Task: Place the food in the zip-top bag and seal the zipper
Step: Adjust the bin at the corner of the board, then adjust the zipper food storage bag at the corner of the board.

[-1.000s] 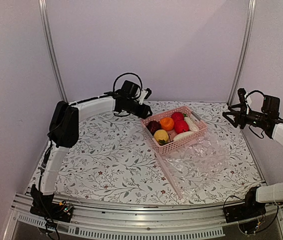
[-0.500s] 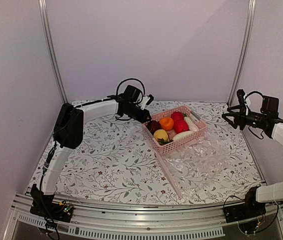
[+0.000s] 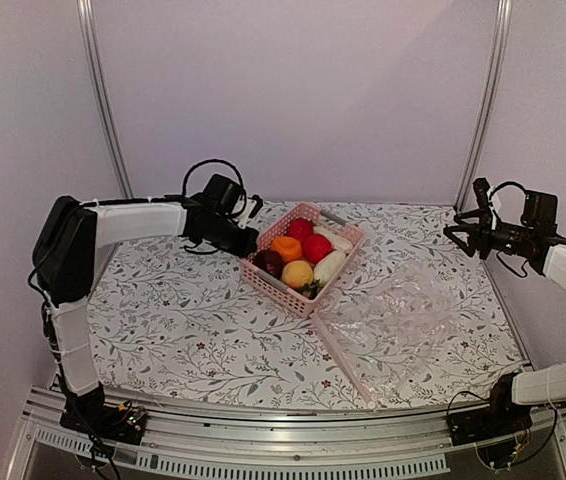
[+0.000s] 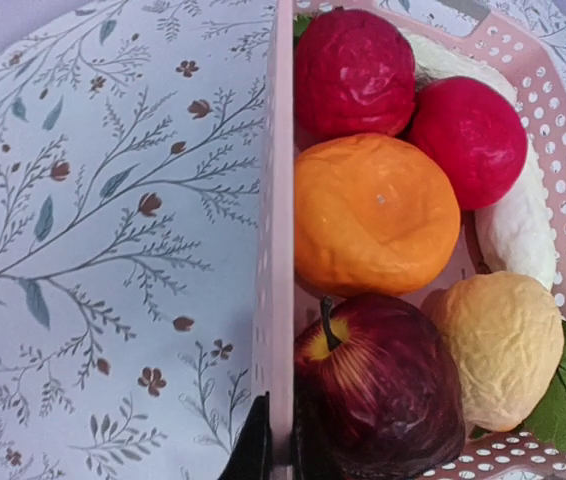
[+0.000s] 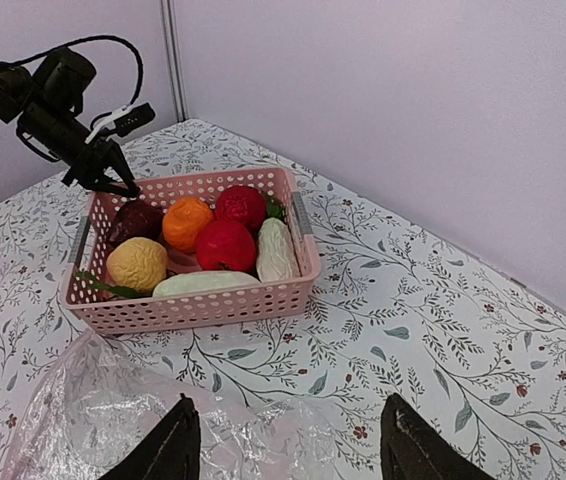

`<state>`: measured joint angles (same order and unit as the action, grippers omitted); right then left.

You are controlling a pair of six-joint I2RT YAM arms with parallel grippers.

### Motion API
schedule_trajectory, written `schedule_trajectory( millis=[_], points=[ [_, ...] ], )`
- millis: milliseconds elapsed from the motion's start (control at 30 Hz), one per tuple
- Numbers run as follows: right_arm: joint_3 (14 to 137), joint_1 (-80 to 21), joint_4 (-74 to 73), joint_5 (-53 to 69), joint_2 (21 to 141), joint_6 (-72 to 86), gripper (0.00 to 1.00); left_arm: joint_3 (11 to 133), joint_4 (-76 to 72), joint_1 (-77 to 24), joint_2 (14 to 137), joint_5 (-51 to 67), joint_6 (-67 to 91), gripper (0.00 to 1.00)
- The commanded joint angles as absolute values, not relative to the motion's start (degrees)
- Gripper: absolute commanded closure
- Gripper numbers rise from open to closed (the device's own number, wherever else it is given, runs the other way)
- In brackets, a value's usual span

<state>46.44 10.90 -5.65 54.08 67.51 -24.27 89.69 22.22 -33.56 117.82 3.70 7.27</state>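
Pink basket rim in left jaws, clear bag alongside

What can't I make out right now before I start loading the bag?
Zipper: top view, too thin to tell whether open or sealed.
Zip-top bag: right wrist view, bottom edge cuts it off; mouth unseen.
Left gripper: left wrist view, only fingertips show, pinching the basket wall.

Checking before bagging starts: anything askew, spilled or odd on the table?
Only the pink basket sits diagonally, with the left claw shut on its wall. Food is all inside it, nothing spilled; the zip-top bag lies crumpled beside it.
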Motion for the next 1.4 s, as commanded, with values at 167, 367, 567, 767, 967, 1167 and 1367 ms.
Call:
schedule_trajectory(
  millis=[167, 367, 567, 767, 967, 1167, 1367],
  points=[
    [48.5, 10.1, -7.6, 54.2, 69.9, -24.7, 0.40, 59.9, 14.7, -31.5, 93.0, -4.7, 25.1, 1.00],
    [48.6, 9.4, -7.9, 52.5, 70.4, -25.8, 0.40, 47.8, 11.8, -31.6, 84.6, -9.8, 31.7, 1.00],
    [48.6, 9.2, -8.1, 52.0, 70.9, -26.0, 0.40, 44.7, 10.7, -31.6, 82.1, -9.1, 33.0, 0.71],
    [50.9, 8.6, -8.5, 47.7, 68.7, -23.0, 0.40, 50.8, 16.0, -33.0, 77.7, -11.8, 28.0, 0.49],
    [55.3, -11.3, -21.3, 29.7, 63.4, -29.8, 0.39, 58.2, 14.9, -35.5, 75.2, -9.7, 14.9, 0.43],
    [53.6, -31.8, -31.7, 24.6, 64.6, -30.5, 0.40, 61.7, 8.6, -35.8, 78.9, -10.0, 7.4, 0.37],
    [50.6, -43.7, -32.9, 20.9, 72.8, -32.1, 0.45, 56.9, 1.1, -32.9, 81.0, -13.0, 5.6, 0.37]
  ],
)
